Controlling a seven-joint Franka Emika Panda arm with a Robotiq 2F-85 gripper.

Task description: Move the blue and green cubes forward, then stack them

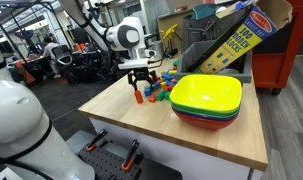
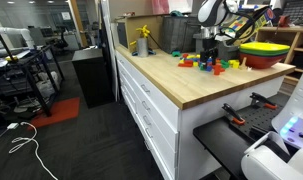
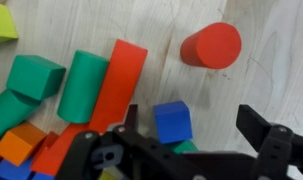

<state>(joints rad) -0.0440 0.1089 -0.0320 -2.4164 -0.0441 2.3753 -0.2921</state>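
Gripper (image 3: 188, 120) is spread wide with nothing in it. In the wrist view the blue cube (image 3: 173, 122) sits on the tabletop (image 3: 276, 60) between the two fingertips, nearer the finger on the clutter side. You cannot tell from here whether that finger touches it. The green cube is not positively identified. A green block (image 3: 34, 77) lies well off in the pile beside a green cylinder (image 3: 81, 85). A green sliver (image 3: 186, 148) shows just below the blue cube, mostly hidden by the gripper body. Settle which is which before you commit.

Risk 1: the cube is off-centre in the jaws, so on closing one finger would likely arrive first, shove and twist it, and leave you a corner grip that can squirt out.

Risk 2: the long orange slab (image 3: 116, 85) ends close to that same finger. Closing or descending there may catch it and drag the pile along.

Risk 3: the red cylinder (image 3: 211, 45) stands apart beyond the cube. If your forward carry runs that way, keep high or you will knock it.

Risk 4: in an exterior view the bowl stack (image 1: 206, 98) sits near the blocks, and a wide swing could clip its rim.

Height above the table is only about 4 cm, so come down slowly.
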